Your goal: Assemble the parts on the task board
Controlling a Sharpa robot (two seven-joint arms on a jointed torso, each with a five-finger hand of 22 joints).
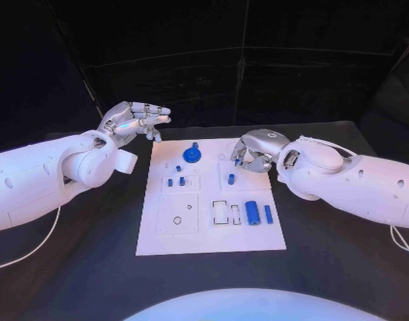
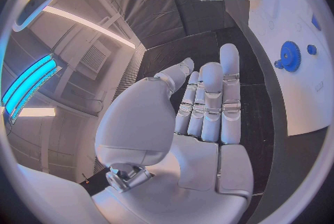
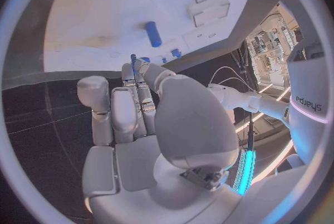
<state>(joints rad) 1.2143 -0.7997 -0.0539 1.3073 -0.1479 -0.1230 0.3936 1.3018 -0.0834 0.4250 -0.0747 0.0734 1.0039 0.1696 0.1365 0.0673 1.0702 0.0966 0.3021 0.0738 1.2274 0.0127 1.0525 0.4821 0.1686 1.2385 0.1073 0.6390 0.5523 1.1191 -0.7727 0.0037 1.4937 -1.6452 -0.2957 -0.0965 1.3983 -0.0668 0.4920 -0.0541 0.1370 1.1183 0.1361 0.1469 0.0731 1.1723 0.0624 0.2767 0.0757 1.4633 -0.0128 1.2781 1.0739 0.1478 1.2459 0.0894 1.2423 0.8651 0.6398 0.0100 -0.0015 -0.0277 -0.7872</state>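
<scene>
On the task board (image 1: 211,244) lie one blue gear (image 1: 193,155) and two near-edge cylinders; the left hand (image 1: 134,120) is empty, fingers straight, and the right hand (image 1: 250,152) pinches a thin blue pin (image 3: 133,59).

Left hand (image 1: 134,120) empty, fingers straight, right hand (image 1: 250,151) pinching

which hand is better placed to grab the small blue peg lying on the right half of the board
Right, probably. The right hand hovers over the board's far right part, just beyond the peg. The left hand sits off the board's far left corner, with the blue gear between it and the peg.
</scene>
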